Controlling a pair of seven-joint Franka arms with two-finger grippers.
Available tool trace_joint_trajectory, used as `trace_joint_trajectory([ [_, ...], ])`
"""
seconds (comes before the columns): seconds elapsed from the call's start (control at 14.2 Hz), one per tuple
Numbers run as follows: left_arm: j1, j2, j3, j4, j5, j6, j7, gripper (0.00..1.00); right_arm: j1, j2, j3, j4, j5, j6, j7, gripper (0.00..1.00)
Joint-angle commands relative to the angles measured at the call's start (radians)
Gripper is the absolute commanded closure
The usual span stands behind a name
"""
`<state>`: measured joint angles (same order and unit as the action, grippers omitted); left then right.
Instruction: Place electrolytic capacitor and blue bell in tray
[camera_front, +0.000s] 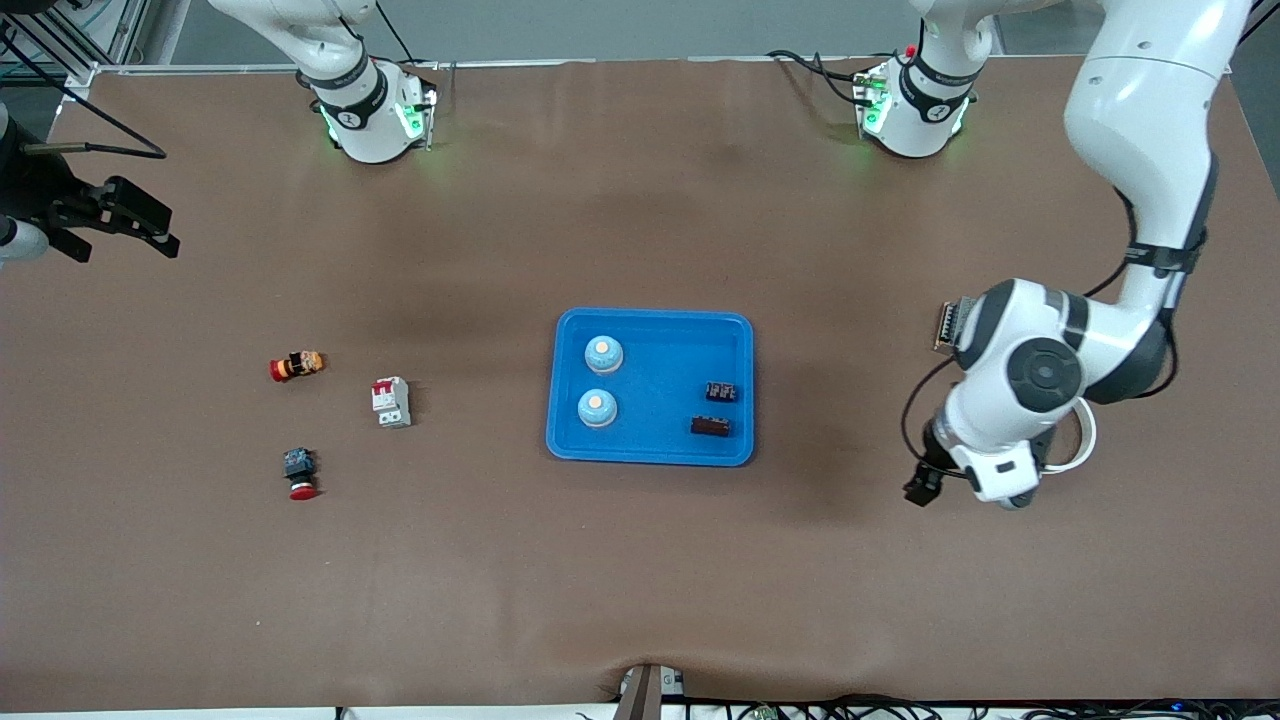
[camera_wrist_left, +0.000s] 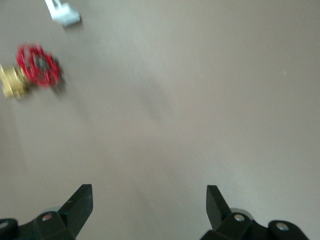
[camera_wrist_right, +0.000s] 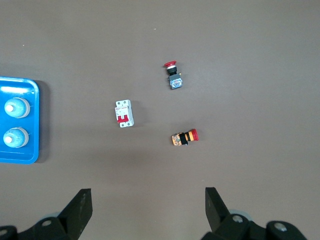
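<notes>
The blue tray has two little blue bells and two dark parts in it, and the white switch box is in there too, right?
Not quite. The white switch box lies on the table beside the blue tray, toward the right arm's end. The front view shows only two blue bells and two dark parts inside.

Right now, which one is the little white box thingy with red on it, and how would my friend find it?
Start at the big blue tray. Look toward the right arm's end of the table, where three small parts lie on the brown mat. The nearest to the tray is the white box with a red switch; the other two are one dark and one orange, with round red caps.
</notes>
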<state>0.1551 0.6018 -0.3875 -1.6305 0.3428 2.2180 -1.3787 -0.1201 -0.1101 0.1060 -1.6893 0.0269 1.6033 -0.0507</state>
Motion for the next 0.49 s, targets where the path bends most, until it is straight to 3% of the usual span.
trace_joint_trajectory([
  [0.0, 0.026, 0.003, -0.004, 0.012, -0.01, -0.028, 0.137, 0.0, -0.02, 0.015, 0.012, 0.028, 0.004, -0.014, 0.0, 0.0],
  [0.42, 0.06, 0.021, 0.019, 0.055, -0.01, -0.028, 0.314, 0.0, -0.02, 0.015, 0.012, 0.028, 0.004, -0.014, 0.0, 0.0],
])
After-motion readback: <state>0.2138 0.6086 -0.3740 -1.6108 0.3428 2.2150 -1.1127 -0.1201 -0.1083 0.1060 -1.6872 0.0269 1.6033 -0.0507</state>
